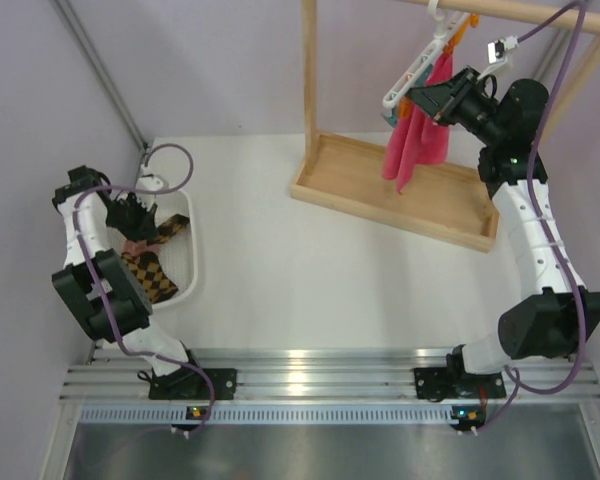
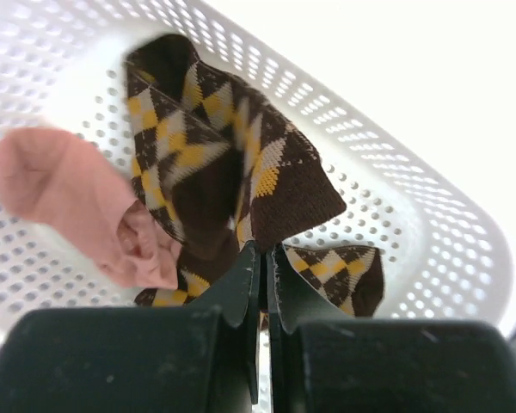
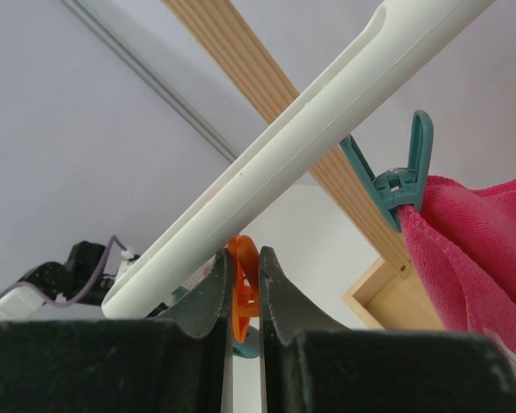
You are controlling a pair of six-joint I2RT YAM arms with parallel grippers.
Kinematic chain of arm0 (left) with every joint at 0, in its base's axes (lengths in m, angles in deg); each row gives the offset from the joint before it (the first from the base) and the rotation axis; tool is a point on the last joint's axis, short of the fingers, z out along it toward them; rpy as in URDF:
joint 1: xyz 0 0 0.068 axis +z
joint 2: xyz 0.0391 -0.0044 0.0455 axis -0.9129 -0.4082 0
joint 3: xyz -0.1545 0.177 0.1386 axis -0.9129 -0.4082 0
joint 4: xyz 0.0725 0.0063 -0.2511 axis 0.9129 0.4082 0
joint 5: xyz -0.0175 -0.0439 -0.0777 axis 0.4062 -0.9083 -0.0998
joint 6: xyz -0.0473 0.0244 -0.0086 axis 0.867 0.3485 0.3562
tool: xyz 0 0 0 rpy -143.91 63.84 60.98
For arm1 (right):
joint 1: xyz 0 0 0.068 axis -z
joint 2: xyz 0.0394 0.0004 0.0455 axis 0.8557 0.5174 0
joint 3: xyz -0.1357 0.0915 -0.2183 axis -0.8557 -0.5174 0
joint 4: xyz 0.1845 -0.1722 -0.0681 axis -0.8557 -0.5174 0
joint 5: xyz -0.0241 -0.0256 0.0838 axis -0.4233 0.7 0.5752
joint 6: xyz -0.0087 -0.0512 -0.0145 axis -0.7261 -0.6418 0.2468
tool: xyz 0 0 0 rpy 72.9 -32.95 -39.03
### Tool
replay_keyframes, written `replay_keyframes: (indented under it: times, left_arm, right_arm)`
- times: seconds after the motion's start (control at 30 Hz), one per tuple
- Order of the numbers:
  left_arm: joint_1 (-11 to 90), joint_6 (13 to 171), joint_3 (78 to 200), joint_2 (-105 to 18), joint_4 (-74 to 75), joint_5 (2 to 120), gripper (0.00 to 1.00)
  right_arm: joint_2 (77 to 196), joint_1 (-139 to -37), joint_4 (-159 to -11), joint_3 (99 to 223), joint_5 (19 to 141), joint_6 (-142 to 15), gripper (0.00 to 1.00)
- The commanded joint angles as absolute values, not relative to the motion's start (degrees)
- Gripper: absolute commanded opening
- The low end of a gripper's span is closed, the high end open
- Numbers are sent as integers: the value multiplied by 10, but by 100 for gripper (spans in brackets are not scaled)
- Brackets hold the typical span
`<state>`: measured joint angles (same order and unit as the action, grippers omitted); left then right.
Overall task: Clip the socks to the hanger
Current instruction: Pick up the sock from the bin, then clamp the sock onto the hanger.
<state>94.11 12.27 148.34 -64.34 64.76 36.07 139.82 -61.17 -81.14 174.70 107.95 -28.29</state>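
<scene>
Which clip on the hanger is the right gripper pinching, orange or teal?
The orange clip, caught between the right gripper's fingers under the white hanger. The teal clip beside it holds the pink cloth instead.
</scene>
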Motion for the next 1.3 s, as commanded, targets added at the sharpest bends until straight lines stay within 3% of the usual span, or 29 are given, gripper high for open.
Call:
replay_keyframes:
  times: [0.0, 0.27, 0.4, 0.5, 0.63, 0.77, 1.1, 1.27]
  left_arm:
    - [953, 151, 1535, -618, 779, 298, 0]
    - [959, 301, 1637, -561, 822, 147, 0]
    - [943, 435, 1647, -503, 737, 75, 0]
    - [914, 582, 1606, -431, 577, 76, 0]
    - [843, 797, 1469, -291, 265, 167, 0]
    - [725, 844, 1419, -255, 188, 285, 0]
    - [461, 864, 1469, -389, 104, 485, 0]
    - [381, 868, 1531, -475, 60, 538, 0]
  right_arm:
    - [1414, -597, -824, 1776, 1042, -282, 0]
    - [1413, -599, -812, 1778, 1051, -280, 0]
    - [1415, -601, -803, 1782, 1053, -269, 0]
    - [1415, -602, -793, 1783, 1053, -262, 0]
    - [1413, -604, -790, 1783, 1046, -251, 0]
    - [1413, -607, -777, 1778, 1044, -240, 0]
    - [1420, -612, -774, 1776, 1041, -227, 0]
    - [1419, -614, -760, 1764, 1040, -212, 0]
